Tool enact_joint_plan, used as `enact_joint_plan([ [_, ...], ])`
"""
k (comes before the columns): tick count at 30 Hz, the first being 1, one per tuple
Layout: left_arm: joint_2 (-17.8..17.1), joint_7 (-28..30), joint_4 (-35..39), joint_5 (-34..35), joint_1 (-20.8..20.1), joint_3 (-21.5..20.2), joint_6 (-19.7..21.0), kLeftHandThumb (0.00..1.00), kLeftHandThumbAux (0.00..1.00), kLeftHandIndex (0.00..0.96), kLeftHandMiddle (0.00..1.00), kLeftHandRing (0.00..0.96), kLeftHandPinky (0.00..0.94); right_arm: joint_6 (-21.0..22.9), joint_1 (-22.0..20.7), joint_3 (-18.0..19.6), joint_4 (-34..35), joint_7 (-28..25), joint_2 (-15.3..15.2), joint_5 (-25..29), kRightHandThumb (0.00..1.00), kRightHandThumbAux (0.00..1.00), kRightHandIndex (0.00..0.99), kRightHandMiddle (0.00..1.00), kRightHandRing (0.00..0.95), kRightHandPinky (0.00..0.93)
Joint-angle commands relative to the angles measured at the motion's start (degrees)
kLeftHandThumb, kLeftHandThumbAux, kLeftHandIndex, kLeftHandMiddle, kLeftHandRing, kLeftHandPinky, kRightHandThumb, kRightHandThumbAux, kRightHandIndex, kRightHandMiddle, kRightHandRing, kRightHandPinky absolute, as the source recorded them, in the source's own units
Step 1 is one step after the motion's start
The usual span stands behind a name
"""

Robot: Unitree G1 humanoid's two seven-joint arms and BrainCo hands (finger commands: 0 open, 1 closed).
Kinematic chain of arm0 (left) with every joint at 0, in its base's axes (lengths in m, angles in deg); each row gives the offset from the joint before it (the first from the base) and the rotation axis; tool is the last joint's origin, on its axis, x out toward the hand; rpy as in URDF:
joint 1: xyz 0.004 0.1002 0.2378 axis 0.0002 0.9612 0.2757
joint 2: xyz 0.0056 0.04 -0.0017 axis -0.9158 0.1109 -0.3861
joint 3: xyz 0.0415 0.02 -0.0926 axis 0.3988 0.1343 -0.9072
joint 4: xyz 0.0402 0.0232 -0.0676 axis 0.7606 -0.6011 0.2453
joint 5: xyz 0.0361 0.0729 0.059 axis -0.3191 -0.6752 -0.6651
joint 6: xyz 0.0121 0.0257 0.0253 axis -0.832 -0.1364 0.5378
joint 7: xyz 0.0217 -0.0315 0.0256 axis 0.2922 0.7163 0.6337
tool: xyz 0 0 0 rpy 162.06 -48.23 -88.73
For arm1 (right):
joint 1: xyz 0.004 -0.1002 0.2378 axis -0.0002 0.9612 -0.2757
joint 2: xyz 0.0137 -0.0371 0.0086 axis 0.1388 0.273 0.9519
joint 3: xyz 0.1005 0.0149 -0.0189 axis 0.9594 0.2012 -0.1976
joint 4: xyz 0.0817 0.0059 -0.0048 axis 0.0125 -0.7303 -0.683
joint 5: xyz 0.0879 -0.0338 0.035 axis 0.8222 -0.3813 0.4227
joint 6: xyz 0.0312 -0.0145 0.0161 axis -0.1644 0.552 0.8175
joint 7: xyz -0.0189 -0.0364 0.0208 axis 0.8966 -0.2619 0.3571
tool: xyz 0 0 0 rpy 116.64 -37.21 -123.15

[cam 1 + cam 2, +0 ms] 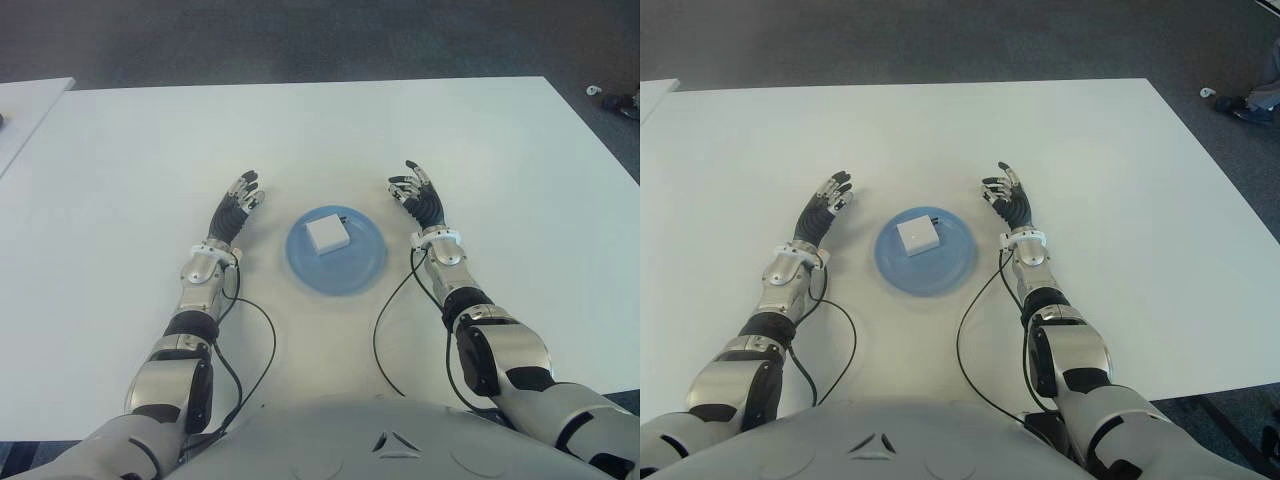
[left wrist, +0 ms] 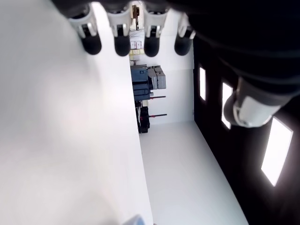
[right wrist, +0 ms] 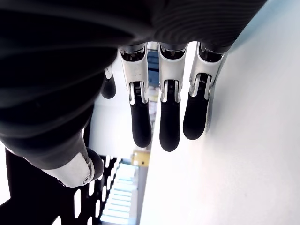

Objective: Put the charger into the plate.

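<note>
From my seat the job looks finished: the charger [image 1: 327, 233], a small white block, lies inside the blue plate [image 1: 362, 268], sitting toward the plate's far side with blue rim showing all around it, and neither hand touches it. The plate itself stands on the white surface [image 1: 320, 140] straight ahead of the robot, between the two arms. My left hand [image 1: 238, 204] shows just to the left of the plate with its fingers stretched out and nothing in them; its wrist view confirms this, four dark fingertips [image 2: 121, 44] pointing out over bare surface with no object among them. My right hand [image 1: 416, 196] shows just to the right of the plate, palm turned inward and fingers loosely extended, also holding nothing; the right wrist view shows the straightened fingers [image 3: 169, 127] against plain white and no charger. The left hand is clear of the surface; whether the right hand actually touches it I cannot tell from these views. So as I read it, the placing step is done and nothing of the task proper is left. A thin dark detail sits at the charger's far edge, too small for me to identify. Cables trail from both forearms across the surface near the robot's body, well clear of the plate.
</note>
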Motion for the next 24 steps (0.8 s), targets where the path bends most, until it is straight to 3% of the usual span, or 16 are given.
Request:
enact_joint_plan([
  [1,-0.16,-0.73,-0.24,-2.45,1.7,1.58,-0.32,0.0,0.456,0.0,0.0,0.0,0.0,4.55,3.83,-0.37,-2.33,-0.26,0.94,-0.18,0.071,0.709,0.076,0.345,0.356,0.347],
  [24,0.51,-3.27,-1.44,-4.09,2.23,2.74,-2.16,0.0,0.462,0.0,0.0,0.0,0.0,4.68,4.04,-0.39,-2.35,-0.65,0.62,-0.17,0.071,0.687,0.071,0.339,0.35,0.344],
])
